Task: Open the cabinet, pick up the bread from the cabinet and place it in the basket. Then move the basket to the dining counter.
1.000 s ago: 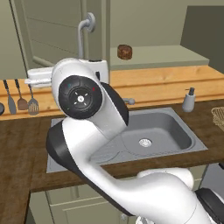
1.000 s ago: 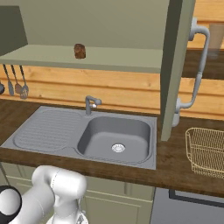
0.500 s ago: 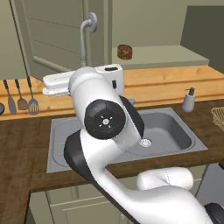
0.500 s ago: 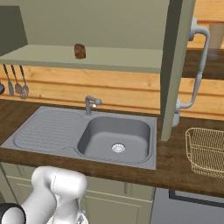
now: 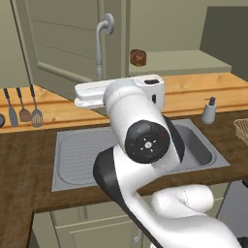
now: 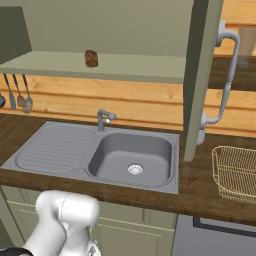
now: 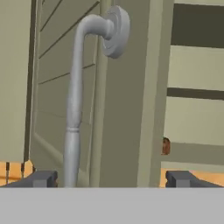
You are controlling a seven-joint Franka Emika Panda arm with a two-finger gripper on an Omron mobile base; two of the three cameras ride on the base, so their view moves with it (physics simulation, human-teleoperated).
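The sage-green cabinet [image 6: 150, 30] stands open, its left door [image 5: 63, 43] swung out with a curved silver handle [image 5: 99, 46]. The bread [image 5: 138, 57], a small brown lump, sits on the cabinet's shelf, also seen as bread [image 6: 91, 58] and as bread [image 7: 165, 146] peeking past the door's edge. My gripper [image 7: 111, 179] is open and empty, facing the left door's edge and its handle [image 7: 74, 109] from close by. The wire basket [image 6: 235, 172] rests on the worktop at the right, below the right door [image 6: 200, 75]. The dining counter is out of view.
A grey sink [image 6: 132, 157] with a faucet [image 6: 104, 119] lies under the cabinet. Utensils [image 5: 23, 109] hang on the wall at the left. A soap dispenser [image 5: 209, 111] stands right of the sink. My own arm [image 5: 145, 140] blocks the middle of the left base view.
The arm has swung to the right and its elbow has come down toward the camera, with the hand moving toward the left door. The left door has swung further open; the right door, bread and basket have not moved.
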